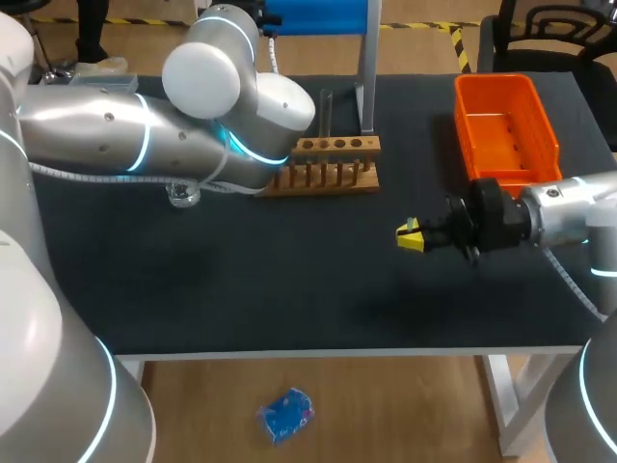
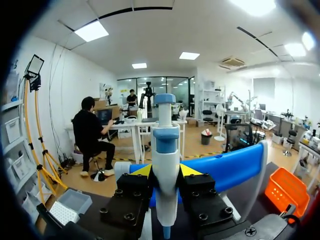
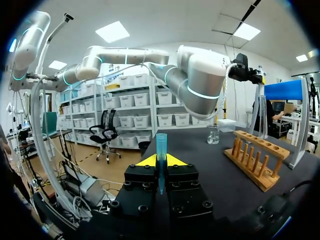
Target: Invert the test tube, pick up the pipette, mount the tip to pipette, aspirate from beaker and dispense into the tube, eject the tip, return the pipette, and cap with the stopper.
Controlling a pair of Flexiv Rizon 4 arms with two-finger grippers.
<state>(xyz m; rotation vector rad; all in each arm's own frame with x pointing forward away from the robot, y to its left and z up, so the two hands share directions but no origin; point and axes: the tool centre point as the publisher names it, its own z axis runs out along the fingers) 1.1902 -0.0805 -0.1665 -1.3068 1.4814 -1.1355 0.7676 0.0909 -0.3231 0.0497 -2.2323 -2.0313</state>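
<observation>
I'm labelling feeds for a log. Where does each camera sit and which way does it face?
Head view: above and behind the table, looking down; left arm and right pincer show.
Left wrist view: on that wrist, looking along the left pincer, shut on the pipette.
Right wrist view: on that wrist, facing the rack; right pincer shut on a blue tip.
Shared: head and right wrist views both show the rack.

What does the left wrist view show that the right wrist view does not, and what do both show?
Only the left wrist view: the blue-and-white pipette held in the left gripper, and the orange plastic bin. Only the right wrist view: the translucent blue pipette tip held in the right gripper, the wooden tube rack, the glass beaker. Both: the blue stand panel and the black table.
</observation>
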